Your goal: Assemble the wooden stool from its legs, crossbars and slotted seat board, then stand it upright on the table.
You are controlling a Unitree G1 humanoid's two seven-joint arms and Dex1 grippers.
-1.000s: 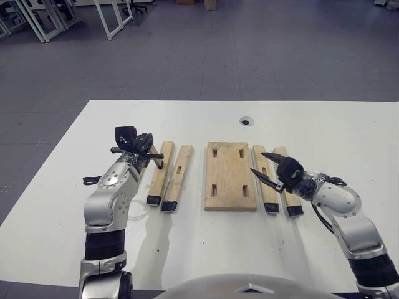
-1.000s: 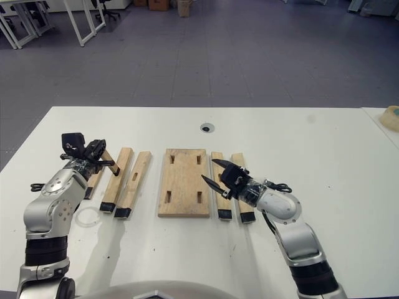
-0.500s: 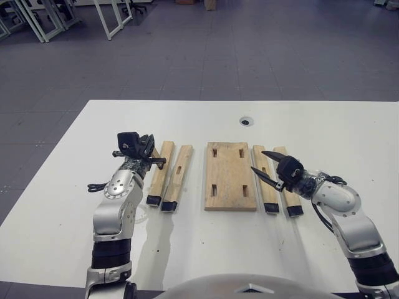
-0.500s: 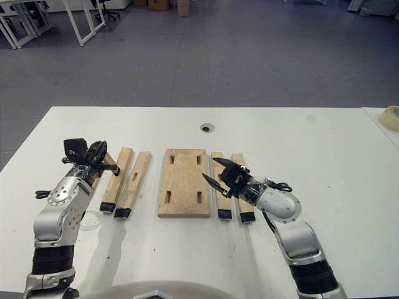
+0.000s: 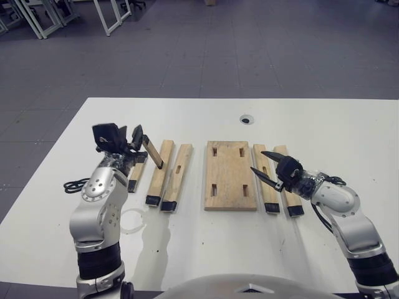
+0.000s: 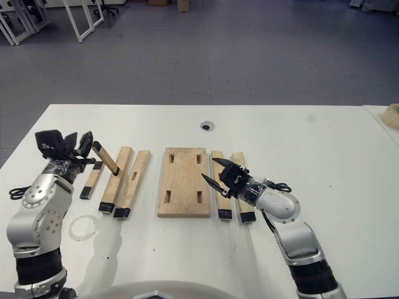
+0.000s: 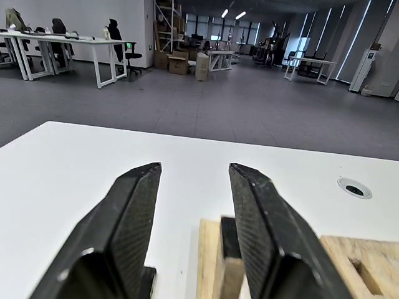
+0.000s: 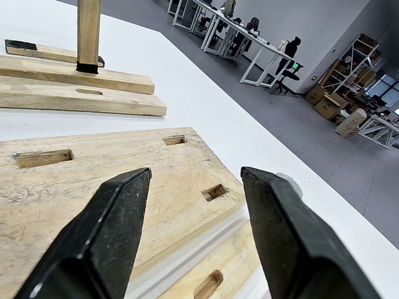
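At mid-table, slotted seat board [image 5: 230, 175]: laid flat on the white table [image 5: 349, 137], with four slots seen in its face.
Left legs: two legs [image 5: 159, 173] [image 5: 176, 177] are laid side by side just left of the board, black feet turned toward the robot.
Right legs: two more legs [image 5: 269, 194] [image 5: 292, 200] are laid side by side just right of the board.
Raised crossbar [image 5: 152, 152]: standing tilted, its black lower end set on the outer left leg and its upper end at the left gripper [image 7: 194, 171].
Second crossbar [image 6: 92, 177]: laid flat, left of the left legs.
Left gripper: placed over the table's left part; the crossbar is not clamped.
Right gripper [image 5: 257, 162]: held over the right legs, beside the board's right edge, its claw spread wide with nothing in it.
Clear ring [image 6: 83, 227]: laid on the table nearer the robot than the left legs.
Cable opening [image 5: 247, 119]: set in the table beyond the board.
Black cable [image 5: 72, 185]: seen by the left arm.
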